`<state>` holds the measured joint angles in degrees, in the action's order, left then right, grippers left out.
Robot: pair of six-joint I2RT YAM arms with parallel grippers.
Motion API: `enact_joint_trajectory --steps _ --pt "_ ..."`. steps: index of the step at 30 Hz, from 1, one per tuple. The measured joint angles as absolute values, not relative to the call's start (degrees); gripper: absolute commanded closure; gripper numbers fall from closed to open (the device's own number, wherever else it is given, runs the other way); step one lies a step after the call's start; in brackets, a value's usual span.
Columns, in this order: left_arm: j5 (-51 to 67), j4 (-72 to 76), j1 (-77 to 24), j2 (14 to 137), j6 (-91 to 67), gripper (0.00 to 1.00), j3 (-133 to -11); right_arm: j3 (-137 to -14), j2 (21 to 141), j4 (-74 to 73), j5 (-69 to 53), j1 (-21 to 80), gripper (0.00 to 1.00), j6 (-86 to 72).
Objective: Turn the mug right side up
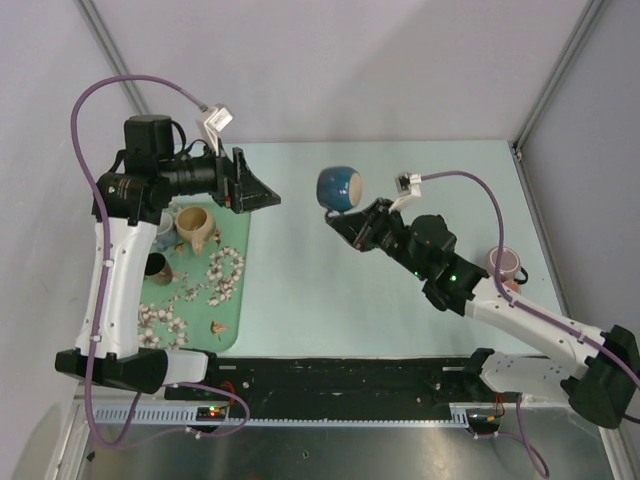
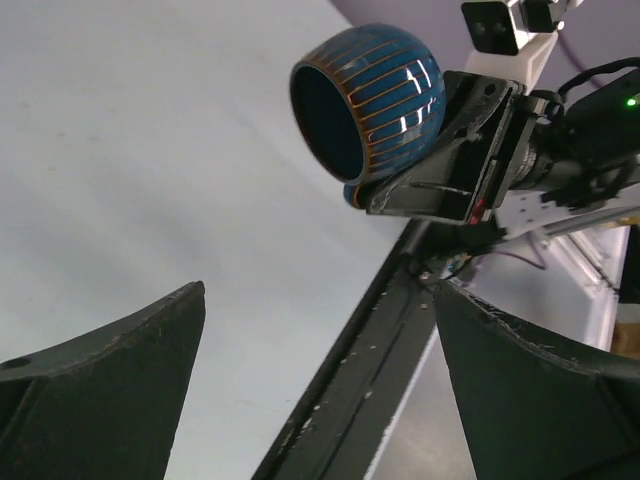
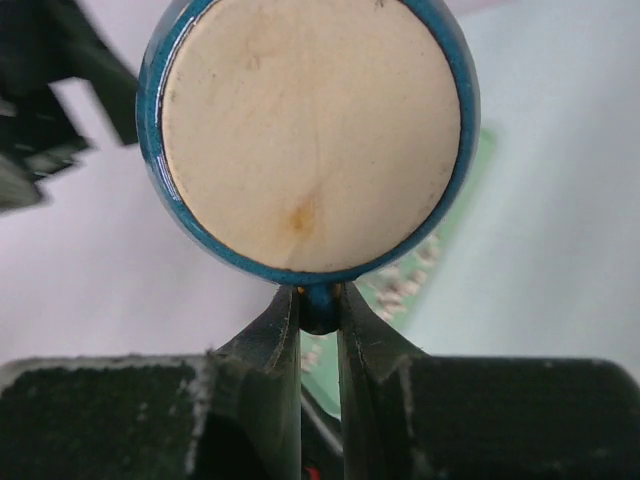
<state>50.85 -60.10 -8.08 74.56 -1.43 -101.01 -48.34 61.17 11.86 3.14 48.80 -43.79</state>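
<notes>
The mug (image 1: 338,186) is dark blue with thin orange stripes. It hangs in the air above the table's middle, tipped on its side. Its mouth (image 2: 325,105) faces my left gripper, and its pale unglazed base (image 3: 310,130) faces the right wrist camera. My right gripper (image 3: 318,298) is shut on the mug's handle (image 3: 320,310), just below the body. In the top view the right gripper (image 1: 347,214) sits right under the mug. My left gripper (image 1: 266,196) is open and empty, raised left of the mug with a gap between them. Its fingers (image 2: 110,370) frame table and the black rail.
A green mat (image 1: 232,320) with a flower print lies at the left. On it stand a tan mug (image 1: 192,225), mouth up, a small grey-blue mug (image 1: 160,228) and a dark cup (image 1: 155,267). A pink mug (image 1: 505,263) stands at the right. A black rail (image 1: 340,375) runs along the near edge.
</notes>
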Motion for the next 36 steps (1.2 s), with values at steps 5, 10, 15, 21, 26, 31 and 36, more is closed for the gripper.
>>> enact_joint_trajectory --steps 5,10,15,21,26,31,36 --pt "56.1 -56.1 -9.0 76.3 -8.6 0.09 -101.7 -55.7 68.0 20.7 -2.1 50.2 1.0 -47.1" --pt "59.0 -51.5 -9.7 76.8 -14.3 0.19 -101.7 -62.8 74.9 25.2 -7.3 51.5 1.0 -49.1" --pt "59.1 -47.7 -9.5 76.8 -18.0 0.4 -102.1 -67.1 80.4 26.5 -11.7 52.3 1.0 -51.0" --pt "59.7 -45.0 -9.8 76.8 -22.0 0.85 -102.5 -69.4 84.1 27.4 -14.6 52.3 1.0 -52.9" --pt "65.0 -42.7 -10.4 76.4 -24.3 0.99 -102.2 -70.2 85.2 29.5 -17.7 52.1 0.84 -55.9" --pt "59.8 -40.6 -10.3 73.6 -23.0 1.0 -97.4 -71.0 85.1 26.2 -17.8 51.7 0.09 -54.7" --pt "38.9 -45.7 -8.4 73.2 -11.7 1.0 -90.7 -71.5 83.4 9.7 -9.8 51.0 0.01 -46.9"
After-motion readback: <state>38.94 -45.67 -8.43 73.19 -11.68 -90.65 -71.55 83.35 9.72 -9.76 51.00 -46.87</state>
